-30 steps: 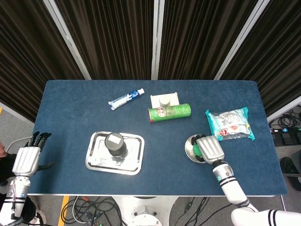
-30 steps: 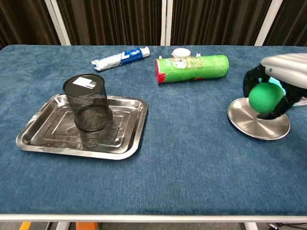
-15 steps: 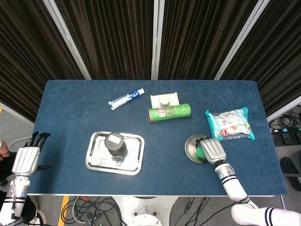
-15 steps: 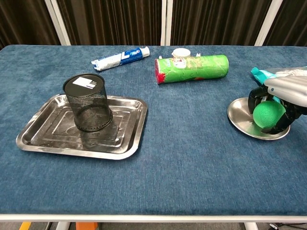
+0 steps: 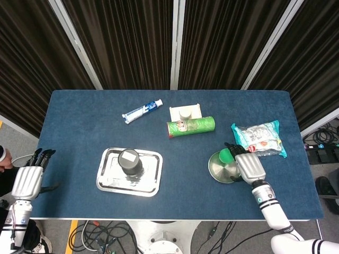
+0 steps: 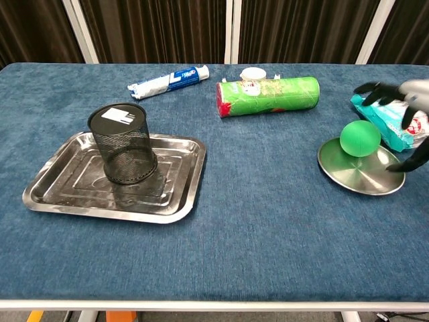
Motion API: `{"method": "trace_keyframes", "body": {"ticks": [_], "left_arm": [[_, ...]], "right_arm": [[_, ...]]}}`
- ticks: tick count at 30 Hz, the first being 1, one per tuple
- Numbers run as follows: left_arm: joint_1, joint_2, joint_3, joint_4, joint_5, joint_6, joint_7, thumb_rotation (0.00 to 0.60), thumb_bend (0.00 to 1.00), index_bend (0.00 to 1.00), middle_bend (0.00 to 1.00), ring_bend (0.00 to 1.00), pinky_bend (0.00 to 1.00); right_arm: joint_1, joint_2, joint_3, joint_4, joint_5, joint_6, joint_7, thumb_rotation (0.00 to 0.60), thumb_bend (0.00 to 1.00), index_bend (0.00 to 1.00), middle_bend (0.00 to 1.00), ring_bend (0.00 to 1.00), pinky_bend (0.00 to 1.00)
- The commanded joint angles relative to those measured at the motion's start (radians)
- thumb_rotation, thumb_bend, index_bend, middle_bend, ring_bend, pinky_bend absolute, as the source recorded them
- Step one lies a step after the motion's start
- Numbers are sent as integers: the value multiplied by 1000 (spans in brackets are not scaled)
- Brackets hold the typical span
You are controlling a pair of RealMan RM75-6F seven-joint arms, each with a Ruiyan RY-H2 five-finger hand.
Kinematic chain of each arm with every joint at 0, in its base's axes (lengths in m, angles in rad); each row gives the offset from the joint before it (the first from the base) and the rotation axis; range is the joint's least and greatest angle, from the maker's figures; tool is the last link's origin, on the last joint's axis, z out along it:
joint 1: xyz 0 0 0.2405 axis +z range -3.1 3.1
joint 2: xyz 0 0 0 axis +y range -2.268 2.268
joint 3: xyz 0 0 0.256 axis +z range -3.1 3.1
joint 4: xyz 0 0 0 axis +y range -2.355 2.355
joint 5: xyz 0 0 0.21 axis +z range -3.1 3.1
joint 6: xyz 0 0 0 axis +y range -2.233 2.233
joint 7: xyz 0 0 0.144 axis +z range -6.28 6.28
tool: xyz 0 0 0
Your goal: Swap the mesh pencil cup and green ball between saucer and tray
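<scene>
The green ball [image 5: 227, 156] [image 6: 360, 138] rests on the far rim of the round steel saucer [image 5: 219, 170] [image 6: 355, 176] at the right. My right hand [image 5: 249, 167] [image 6: 414, 94] hovers just right of it, fingers spread, holding nothing. The black mesh pencil cup [image 5: 128, 160] [image 6: 123, 144] stands mouth down in the steel tray [image 5: 151, 181] [image 6: 67, 196] on the left. My left hand [image 5: 26, 179] hangs off the table's left front corner, fingers straight and empty, seen only in the head view.
A green chip can [image 5: 190, 126] [image 6: 268, 95] lies on its side at mid-back, a white box [image 5: 185, 111] behind it. A toothpaste tube [image 5: 142, 111] [image 6: 167, 80] lies further left. A teal snack bag [image 5: 258, 138] [image 6: 385, 122] sits right behind the saucer.
My right hand lowered the green ball onto the saucer, opened its fingers and drew back to the right. The ball now lies free. The left hand stayed put.
</scene>
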Motion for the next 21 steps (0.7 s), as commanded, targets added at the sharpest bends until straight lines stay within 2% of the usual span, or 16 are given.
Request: {"method": "trace_keyframes", "body": {"ticks": [1,5,9,14,21], "left_arm": [[14,11,9,-15,21,27,6,600,41,134,109,44,265],[34,21,29,-24,63,69,9,600,41,134,109,44,261],[55,23,36,-18,91,115,3,600,41,134,108,44,251],[73,38,48,-27,92,121,3,600,42,134,108,44,240],[99,33,55,-3,109,158,-24,600,43,134,109,44,238]], "right_arm": [[-87,65,-12,-47,-103,141,78,600,0,0,109,60,277],[-209,99,-55,-21,-212,322,165,600,0,0,29,0,110],[-324,98,-105,46,-263,442,252,600,0,0,0,0,20],[-428,62,-131,164,-264,513,338,600,0,0,0,0,0],[-471,46,-110,234,-257,514,372,600,0,0,0,0,0]]}}
